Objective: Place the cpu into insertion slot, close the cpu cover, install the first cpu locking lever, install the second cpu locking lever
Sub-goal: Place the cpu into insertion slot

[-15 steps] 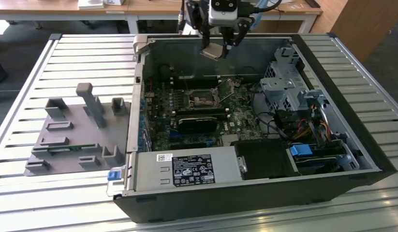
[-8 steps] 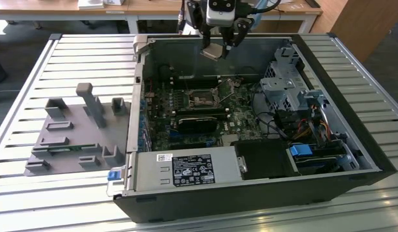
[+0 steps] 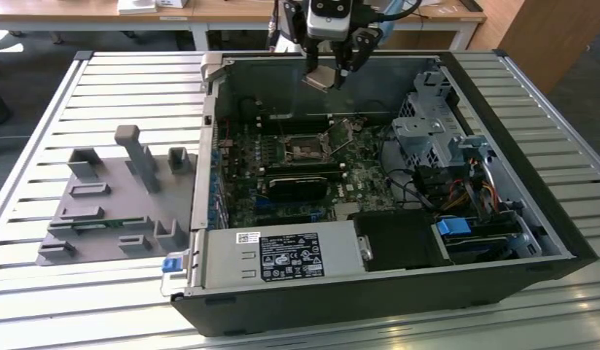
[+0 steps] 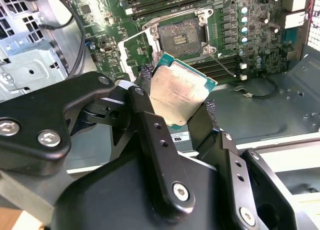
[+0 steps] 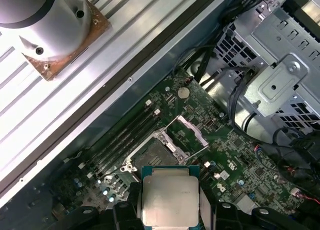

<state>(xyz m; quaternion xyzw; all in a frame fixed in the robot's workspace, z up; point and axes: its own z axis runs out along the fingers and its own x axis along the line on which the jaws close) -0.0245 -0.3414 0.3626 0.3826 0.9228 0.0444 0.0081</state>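
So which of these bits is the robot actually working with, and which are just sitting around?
In the job:
cpu, gripped in the jaws above the board
insertion slot, empty
cpu cover, standing open

Just lying about:
grey holder tray on the table, at the exterior view's left
power supply box
metal drive cage
long black card

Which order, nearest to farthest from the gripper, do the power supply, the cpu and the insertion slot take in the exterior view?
1. cpu: clamped in the gripper, up high.
2. insertion slot: lower down, near the middle.
3. power supply: farthest, along the front edge nearest the camera.
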